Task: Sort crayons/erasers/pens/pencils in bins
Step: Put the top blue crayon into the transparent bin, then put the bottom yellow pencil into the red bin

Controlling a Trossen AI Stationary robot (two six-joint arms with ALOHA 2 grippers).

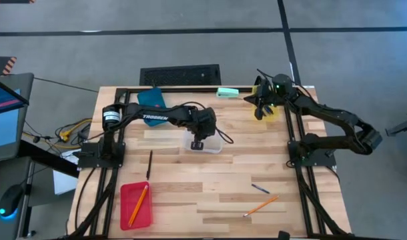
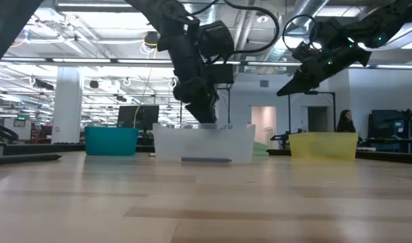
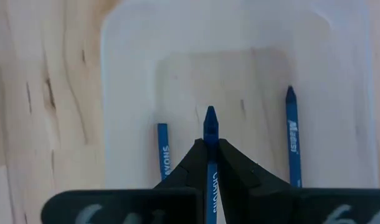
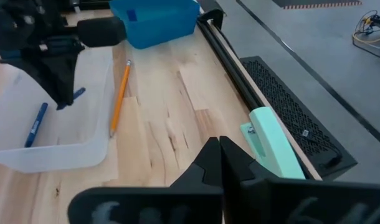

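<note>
Lettering "CRAYONS" marks the blue crayon (image 3: pixel 210 127) clamped in the left gripper (image 3: pixel 210 149) over the clear bin (image 3: pixel 134 74).

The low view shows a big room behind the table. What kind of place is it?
Probably a big robotics lab or workshop: exposed ceiling pipes, computer monitors on benches, and a person standing far back.

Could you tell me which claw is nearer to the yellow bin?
The right claw. It hangs shut just above the yellow bin at the table's far right corner. The left claw is over the clear bin mid-table, shut on a blue crayon.
</note>
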